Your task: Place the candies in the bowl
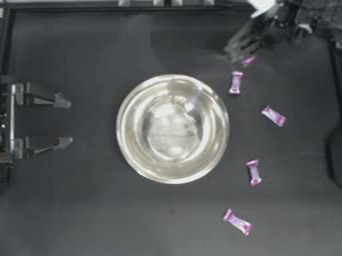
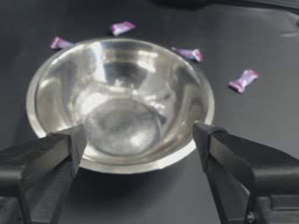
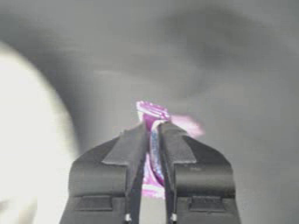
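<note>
The silver bowl (image 1: 133, 125) stands empty at the table's middle. Several purple-pink candies lie along its right side: one near its upper right (image 1: 236, 82), one farther right (image 1: 273, 116), one lower (image 1: 254, 172), and one near the front (image 1: 238, 222). At the back right, my right gripper (image 1: 240, 54) is shut on another candy (image 1: 248, 61). The right wrist view shows that candy (image 3: 153, 111) pinched upright between the jaws of the right gripper (image 3: 153, 127). I cannot tell whether it is off the table. My left gripper (image 1: 67, 122) is parked open at the left edge.
In the left wrist view the bowl (image 2: 119, 105) sits just beyond the open left gripper (image 2: 140, 131), with several candies (image 2: 243, 81) behind it. A dark object (image 1: 335, 155) sits at the right edge.
</note>
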Available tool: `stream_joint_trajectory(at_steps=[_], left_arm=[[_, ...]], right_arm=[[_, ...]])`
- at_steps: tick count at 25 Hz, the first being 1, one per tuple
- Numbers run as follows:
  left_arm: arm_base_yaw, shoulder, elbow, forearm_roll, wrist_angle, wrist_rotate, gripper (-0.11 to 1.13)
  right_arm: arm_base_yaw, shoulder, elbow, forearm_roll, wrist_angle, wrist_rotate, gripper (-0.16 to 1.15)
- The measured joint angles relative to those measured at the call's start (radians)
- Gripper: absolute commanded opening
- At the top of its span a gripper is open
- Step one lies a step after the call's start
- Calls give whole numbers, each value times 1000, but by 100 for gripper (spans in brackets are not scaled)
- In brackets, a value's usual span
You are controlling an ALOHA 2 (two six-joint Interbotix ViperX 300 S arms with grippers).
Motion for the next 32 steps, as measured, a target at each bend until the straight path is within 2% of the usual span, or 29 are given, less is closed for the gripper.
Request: stream_joint_trajectory(at_steps=[9,18,20,27,32], left_arm=[[-2,0,9,0,0,0,101],[0,0,11,0,0,0,101],[0,0,9,0,2,0,101],[0,0,15,0,0,0,101],[0,-2,15,0,0,-2,101]], right_arm=[[195,25,-54,69,-58,6,49],[268,144,-87,78,-81,-18,51],[272,158,-87,78,-86,-26,57],[275,170,-87,75,-160,-55,95],[275,169,-87,71,-160,-69,95]])
